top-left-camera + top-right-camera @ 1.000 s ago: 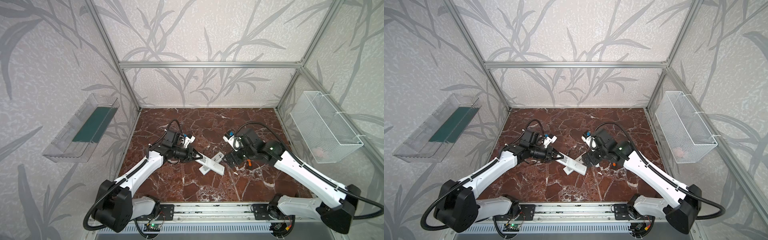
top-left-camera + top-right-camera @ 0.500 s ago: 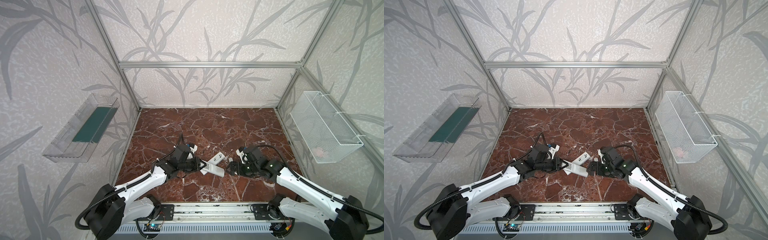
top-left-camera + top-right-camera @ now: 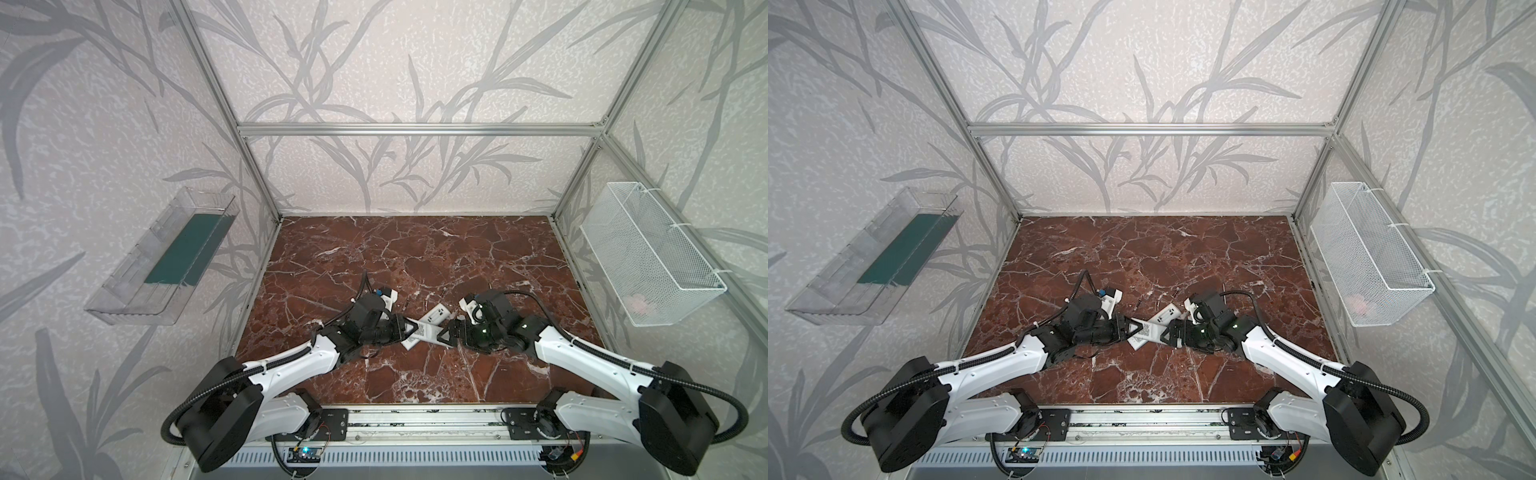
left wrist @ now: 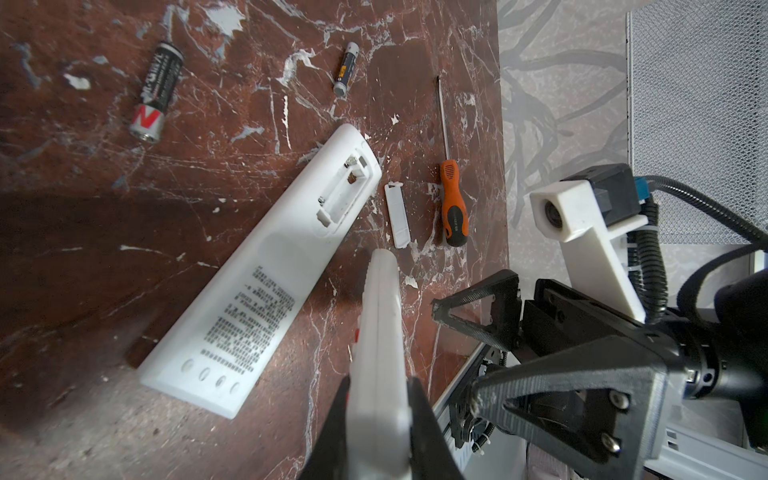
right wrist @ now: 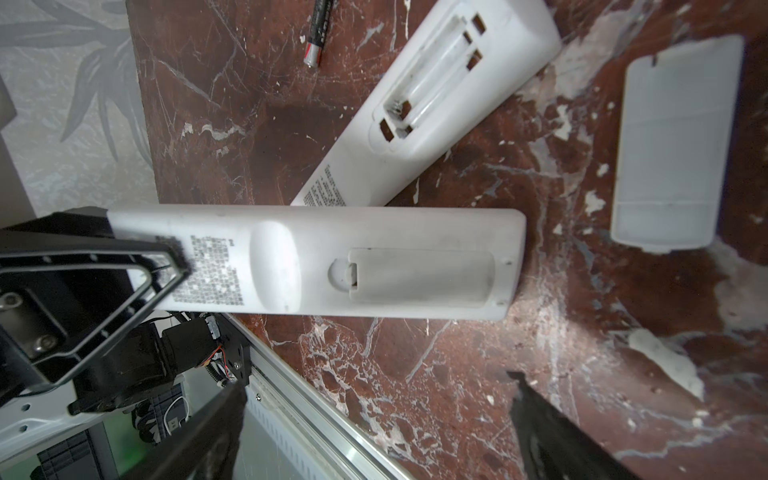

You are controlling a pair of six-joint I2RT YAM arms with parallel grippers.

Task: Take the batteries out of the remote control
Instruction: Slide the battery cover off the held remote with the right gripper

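Our left end effector (image 4: 379, 399) is clamped on a white remote (image 5: 374, 266). Our right end effector (image 5: 374, 392) faces it, jaws apart, holding nothing. Beyond them, on the worktop (image 4: 83, 249), lie one battery (image 4: 156, 93) and a second battery (image 4: 345, 68).

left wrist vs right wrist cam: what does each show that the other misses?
Left wrist only: the screwdriver and a yellow-marked battery. Right wrist only: the back of the held remote, its battery cover still shut. Both: the held remote in the left gripper, the open remote with an empty bay, a loose red-banded battery.
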